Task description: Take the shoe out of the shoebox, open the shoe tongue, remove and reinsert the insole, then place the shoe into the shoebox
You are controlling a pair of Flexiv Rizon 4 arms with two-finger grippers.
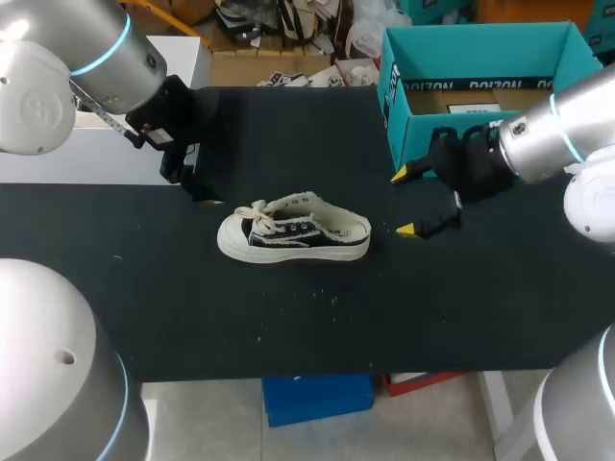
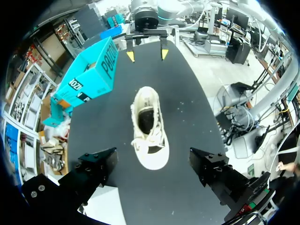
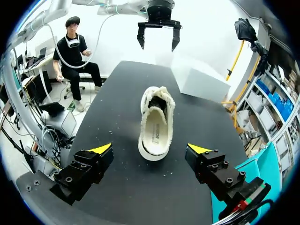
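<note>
Fingers on both arms are spread wide and hold nothing. The left fingers (image 3: pixel 141 40) hang beyond the toe of the shoe (image 1: pixel 293 235), a little apart from it. The right fingers (image 1: pixel 407 229) sit close behind its heel, one on each side of the heel's line, touching nothing. So the shoe lies between the two pairs, upright on its sole on the tabletop (image 1: pixel 288 327).

As for progress, the first step looks done: the shoe is out of the shoebox (image 1: pixel 480 48), which stands open-topped just beside the right fingers. The laces lie in a loose bow over the front. From the right wrist an insole shows lying flat inside, and nothing lies loose beside the shoe. Whether the tongue has been opened or the insole has been out and back, I cannot tell. If not, those steps and the return to the shoebox are left.

A white box (image 1: pixel 86 154) sits beside the left fingers at the tabletop's edge, well off the shoe. Small pale specks dot the cloth around the shoe. Nothing stands between either pair of fingers and the shoe, and the short way from the heel to the shoebox looks free.
</note>
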